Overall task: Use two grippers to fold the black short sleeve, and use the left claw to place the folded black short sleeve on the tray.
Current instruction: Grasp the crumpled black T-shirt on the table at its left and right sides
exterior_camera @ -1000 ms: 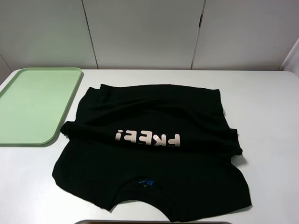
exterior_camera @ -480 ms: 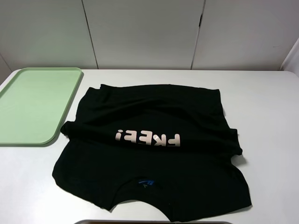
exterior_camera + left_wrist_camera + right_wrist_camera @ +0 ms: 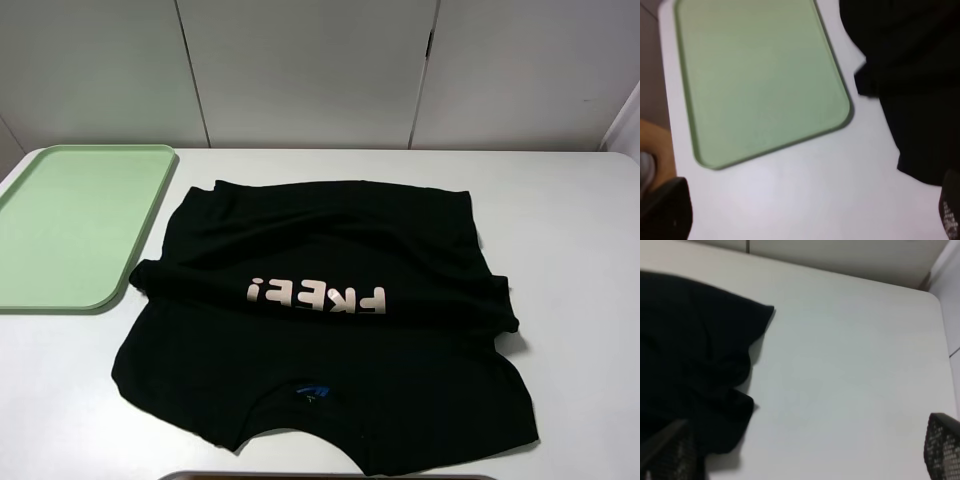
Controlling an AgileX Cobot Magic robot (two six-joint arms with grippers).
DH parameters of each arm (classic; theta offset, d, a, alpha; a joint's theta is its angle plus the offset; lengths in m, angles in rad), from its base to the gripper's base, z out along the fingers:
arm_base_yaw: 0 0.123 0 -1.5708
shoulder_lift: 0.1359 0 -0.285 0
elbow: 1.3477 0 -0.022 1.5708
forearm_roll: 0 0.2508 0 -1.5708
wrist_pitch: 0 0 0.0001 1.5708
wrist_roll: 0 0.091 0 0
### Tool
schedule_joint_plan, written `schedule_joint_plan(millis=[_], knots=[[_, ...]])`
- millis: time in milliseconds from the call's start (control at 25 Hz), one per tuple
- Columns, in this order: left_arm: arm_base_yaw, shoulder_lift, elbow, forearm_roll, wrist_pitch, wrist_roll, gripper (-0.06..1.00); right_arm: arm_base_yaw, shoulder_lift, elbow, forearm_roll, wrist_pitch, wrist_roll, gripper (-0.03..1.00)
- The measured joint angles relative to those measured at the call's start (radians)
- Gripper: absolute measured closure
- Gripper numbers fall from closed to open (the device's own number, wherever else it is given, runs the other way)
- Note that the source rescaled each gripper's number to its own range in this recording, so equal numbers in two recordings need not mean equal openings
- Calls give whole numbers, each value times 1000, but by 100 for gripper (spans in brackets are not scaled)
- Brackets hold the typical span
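Note:
The black short sleeve shirt point(image 3: 325, 320) lies spread on the white table, rumpled across the middle, its pale "FREE!" lettering upside down, collar toward the near edge. The light green tray point(image 3: 75, 225) sits empty at the table's left. Neither gripper shows in the exterior high view. In the left wrist view the left gripper point(image 3: 807, 220) is open and empty above bare table, between the tray point(image 3: 760, 75) and the shirt's edge point(image 3: 915, 100). In the right wrist view the right gripper point(image 3: 805, 455) is open and empty, beside the shirt's sleeve point(image 3: 695, 365).
The white table point(image 3: 580, 230) has bare surface to the right of the shirt. White wall panels stand behind the table. A dark strip shows at the table's near edge point(image 3: 320, 476).

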Motion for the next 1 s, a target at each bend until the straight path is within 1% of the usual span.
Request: schedule_joint_plan(millis=[40,120,160,280,360,400,480,600,680,800,880,1000], knots=[[-38,44,-26,3,0,7,-4,6,46,-16,6,-1,-27,-3],[-140,120,-63,8,0,32,-4,51,124,-43,11,-20,-62,-3],[-140,120,-63,8,0,32,-4,91,161,-51,11,-28,-72,-3],[-299,203,-85,39,0,79,-4,241,254,-59,-3,-46,-99,-3],[-420,260,-86,66,2,98,-4,366,314,-59,-30,-46,-104,-3],[-519,308,-86,85,2,109,-4,428,339,-59,-43,-46,-106,-3],[-615,354,-86,99,2,115,-4,533,395,-59,-77,-46,-111,-3],[-695,410,-86,108,1,133,-4,663,473,-59,-129,-45,-114,-3],[-717,438,-76,109,0,160,-4,718,526,-59,-145,-46,-118,-3],[-693,465,-15,115,-13,203,-4,736,602,-60,-151,-52,-127,-3],[-660,480,44,121,-62,247,-4,736,651,-60,-155,-61,-145,-3],[-613,509,132,126,-163,277,-3,736,721,-60,-156,-89,-171,-3]])
